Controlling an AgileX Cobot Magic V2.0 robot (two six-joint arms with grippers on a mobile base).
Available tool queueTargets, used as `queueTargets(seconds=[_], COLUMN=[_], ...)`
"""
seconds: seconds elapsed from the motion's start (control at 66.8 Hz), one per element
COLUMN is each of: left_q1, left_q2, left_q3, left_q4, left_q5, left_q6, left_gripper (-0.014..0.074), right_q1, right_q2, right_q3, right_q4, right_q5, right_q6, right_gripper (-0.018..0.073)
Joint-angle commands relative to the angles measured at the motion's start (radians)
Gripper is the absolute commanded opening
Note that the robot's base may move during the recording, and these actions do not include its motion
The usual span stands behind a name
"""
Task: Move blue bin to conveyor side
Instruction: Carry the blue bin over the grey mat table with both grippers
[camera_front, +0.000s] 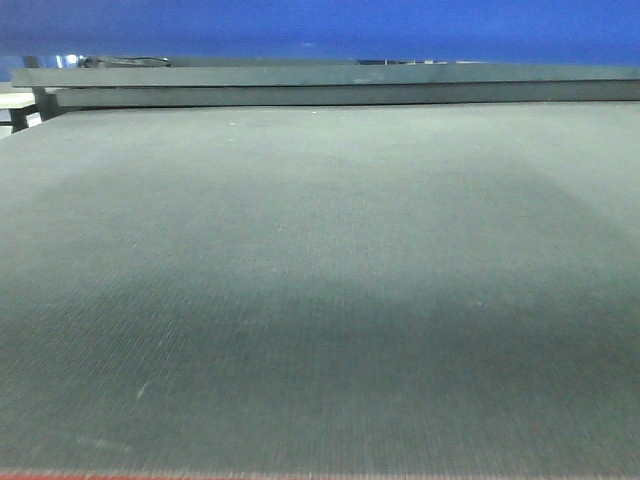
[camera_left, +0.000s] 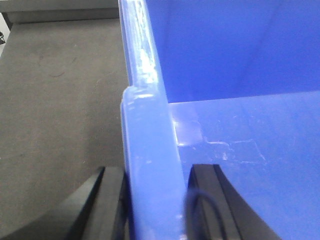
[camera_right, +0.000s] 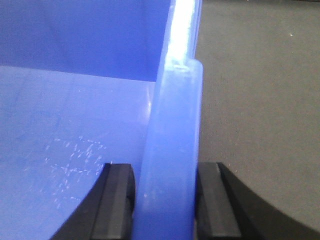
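Evidently, step: mid-carry, I judged.
Bin: large glossy blue plastic crate (camera_left: 240, 50) hung over the wide dark grey woven conveyor belt (camera_front: 320, 300).
Left end effector (camera_left: 155, 200): clenched its rim.
Right end effector (camera_right: 165, 200): gripped the opposite rim.
Next: called for level, matched lowering.

The conveyor (camera_front: 320, 300) is seen as a wide open belt, with passage closed at the far side by its raised edge rail (camera_front: 330, 85). Above the rail, the way is blocked by the blue bin (camera_front: 400, 25). The gap between the jaws of the left gripper (camera_left: 155, 200) is filled by the bin's side wall, and that of the right gripper (camera_right: 165, 200) likewise. Outside each wall, open belt is left free; inside, the bin's floor is unobstructed.
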Motion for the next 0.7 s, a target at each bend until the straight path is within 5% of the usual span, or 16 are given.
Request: queueTargets(seconds=[0.0, 0.689], left_q1=[-0.009, -0.009], left_q2=[-0.017, -0.017], left_q3=[-0.020, -0.020], left_q4=[0.007, 0.007], left_q5=[-0.118, -0.118], left_q6=[0.023, 0.023], left_gripper=[-0.0017, -0.0017], right_q1=[0.000, 0.000], right_q2=[-0.018, -0.018], right_q3=[-0.017, -0.017], right_q4=[-0.009, -0.009], right_q5=[-0.248, -0.248], right_q6=[-0.028, -0.028], right_gripper=[-0.0078, -0.0078])
